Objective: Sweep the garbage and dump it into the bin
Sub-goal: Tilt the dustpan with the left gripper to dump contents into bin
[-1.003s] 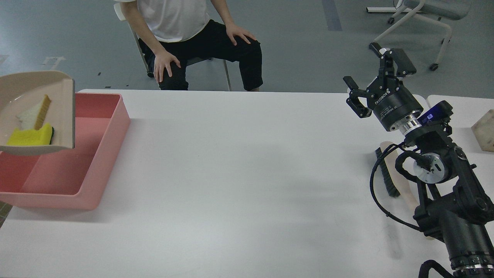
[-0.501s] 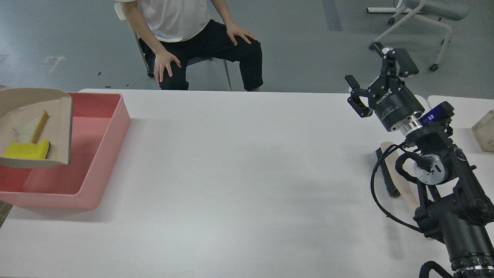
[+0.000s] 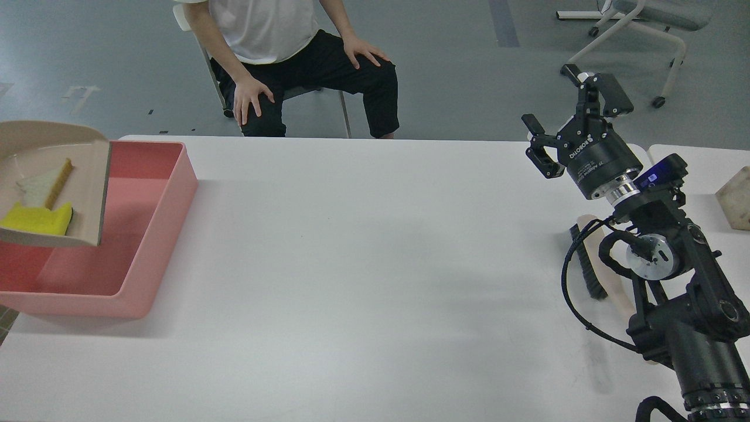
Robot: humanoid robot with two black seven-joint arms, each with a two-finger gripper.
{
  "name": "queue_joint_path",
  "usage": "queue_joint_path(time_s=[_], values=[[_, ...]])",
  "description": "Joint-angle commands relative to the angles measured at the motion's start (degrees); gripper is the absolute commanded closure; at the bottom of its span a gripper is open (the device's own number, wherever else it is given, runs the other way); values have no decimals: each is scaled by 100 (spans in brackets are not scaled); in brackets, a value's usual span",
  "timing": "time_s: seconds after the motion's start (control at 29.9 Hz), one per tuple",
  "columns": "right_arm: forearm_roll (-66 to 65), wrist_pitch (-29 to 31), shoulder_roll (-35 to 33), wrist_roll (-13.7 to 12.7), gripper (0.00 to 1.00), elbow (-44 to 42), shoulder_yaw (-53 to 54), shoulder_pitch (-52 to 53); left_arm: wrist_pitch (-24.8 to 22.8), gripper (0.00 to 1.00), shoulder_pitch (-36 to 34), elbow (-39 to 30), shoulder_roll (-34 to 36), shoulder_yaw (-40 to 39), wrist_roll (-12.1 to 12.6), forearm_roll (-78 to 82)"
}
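The large salmon-pink plastic tub (image 3: 146,234) is sitting on the white table (image 3: 363,264), and the beige plastic dustpan (image 3: 88,193) is hanging over it, carrying the triangular white bread slice (image 3: 41,183) and the yellow sponge piece (image 3: 38,218). Judging from this, tipping the open lip steeply downward over the tub's middle should slide both out. The right gripper (image 3: 571,117) is hovering wide apart, touching nothing; the left one is out of view.

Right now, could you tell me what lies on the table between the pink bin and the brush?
Nothing: in the head view, the white table is bare between the bin and the brush.
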Motion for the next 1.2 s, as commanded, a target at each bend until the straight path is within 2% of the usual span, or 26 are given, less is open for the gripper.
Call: queue_joint_path(time_s=[0.0,0.23,0.67,0.87,1.17], values=[[0,0,-9,-2,0,17,-4,-17,0,77,-46,-7,34,0,0,296],[0,0,-18,7,0,35,-13,-87,0,77,-318,-7,86,0,0,849],[-9,0,-44,7,0,43,-30,-140,102,77,-319,-139,455,0,0,1114],[-9,0,-18,7,0,61,-30,-140,172,77,-284,-437,710,8,0,1157],[0,0,-44,7,0,96,-21,-166,726,77,-292,-860,755,44,0,2123]])
